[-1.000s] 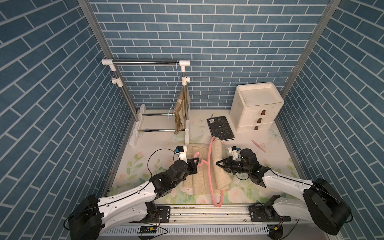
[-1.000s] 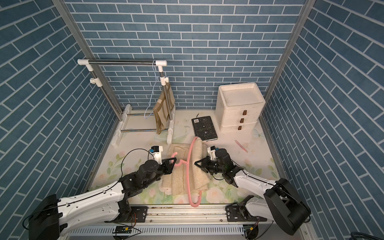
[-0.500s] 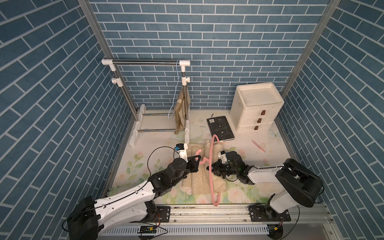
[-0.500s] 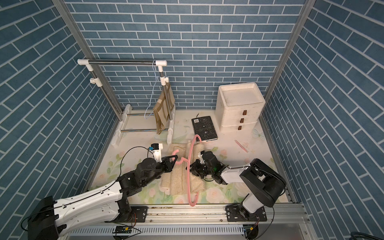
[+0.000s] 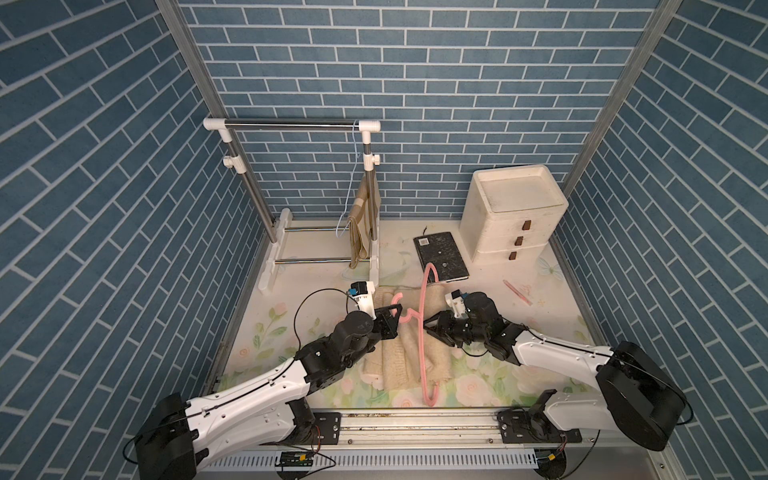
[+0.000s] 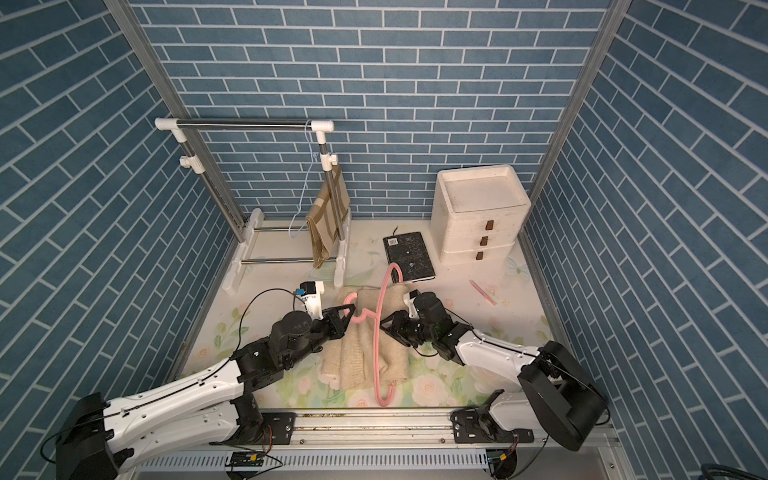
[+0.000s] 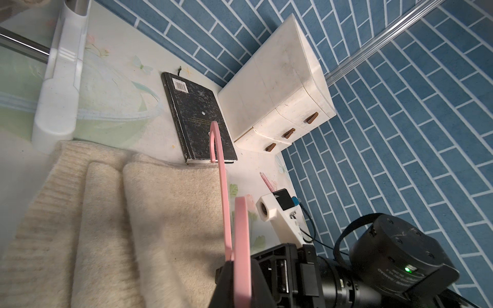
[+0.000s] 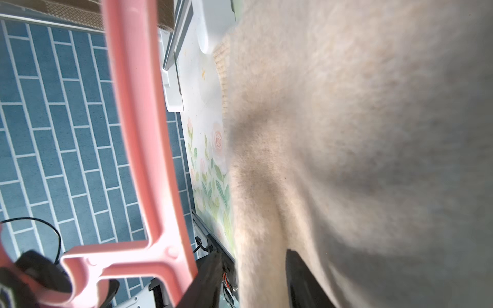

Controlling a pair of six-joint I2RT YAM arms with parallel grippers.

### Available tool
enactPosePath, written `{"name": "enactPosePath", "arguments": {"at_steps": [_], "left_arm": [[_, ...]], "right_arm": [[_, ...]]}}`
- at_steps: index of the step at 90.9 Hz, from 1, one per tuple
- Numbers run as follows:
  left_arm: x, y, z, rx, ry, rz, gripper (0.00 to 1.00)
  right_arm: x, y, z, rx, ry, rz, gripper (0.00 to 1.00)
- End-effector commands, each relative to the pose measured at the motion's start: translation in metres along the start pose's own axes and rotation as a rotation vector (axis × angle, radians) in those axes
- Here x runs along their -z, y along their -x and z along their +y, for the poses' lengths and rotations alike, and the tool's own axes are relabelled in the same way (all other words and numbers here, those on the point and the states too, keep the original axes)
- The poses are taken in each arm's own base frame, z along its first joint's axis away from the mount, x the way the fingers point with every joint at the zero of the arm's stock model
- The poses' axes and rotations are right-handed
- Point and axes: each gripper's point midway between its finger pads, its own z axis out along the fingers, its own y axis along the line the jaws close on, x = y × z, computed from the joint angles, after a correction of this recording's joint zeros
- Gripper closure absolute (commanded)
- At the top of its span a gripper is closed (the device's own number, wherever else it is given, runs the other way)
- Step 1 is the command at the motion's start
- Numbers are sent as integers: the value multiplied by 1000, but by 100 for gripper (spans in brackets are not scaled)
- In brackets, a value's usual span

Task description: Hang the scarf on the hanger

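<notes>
While left gripper [image 7: 238, 269] clamps hanger [image 7: 222, 186], book [image 7: 200, 114] barcode label [image 7: 179, 84] digits unreadable.

In the right wrist view the cream knitted scarf [image 8: 346, 133] was a soft blur running off three edges. The pink plastic hanger [image 8: 138, 133] was blurred too, its bar cut off at the frame's edge. Of the right gripper [image 8: 252, 256] only the dark fingers [image 8: 298, 277] showed, cropped at their bases. The left wrist view cropped the left gripper [image 7: 241, 269] likewise, and the print on the black hardback book [image 7: 198, 117] was too small to read. In both top views the left gripper covered part of the scarf's edge, and a small pink object [image 5: 517, 291] was too small to identify.
</notes>
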Motion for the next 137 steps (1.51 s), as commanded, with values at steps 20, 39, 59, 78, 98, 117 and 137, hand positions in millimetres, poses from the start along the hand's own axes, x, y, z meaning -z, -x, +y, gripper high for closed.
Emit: {"name": "enactPosePath", "arguments": {"at_steps": [20,39,59,78,98,117,137], "left_arm": [[-5,11,-21,-14,-10,9,100],[-6,12,-20,-21,2,10,100],[-8,9,-20,-24,1,18,100],[-10,7,-19,-25,-4,20,100],[-10,6,-19,-26,-7,22,100],[-9,9,-23,-47,-18,18,99],[1,21,-27,-99,4,8,71]], "right_arm": [[32,11,12,120,6,-53,48],[49,55,56,106,183,-208,28],[24,68,59,80,190,-181,27],[0,66,49,35,160,-135,34],[-22,51,50,35,145,-72,52],[-23,46,41,20,119,-47,82],[-13,52,32,14,106,-60,99]]}}
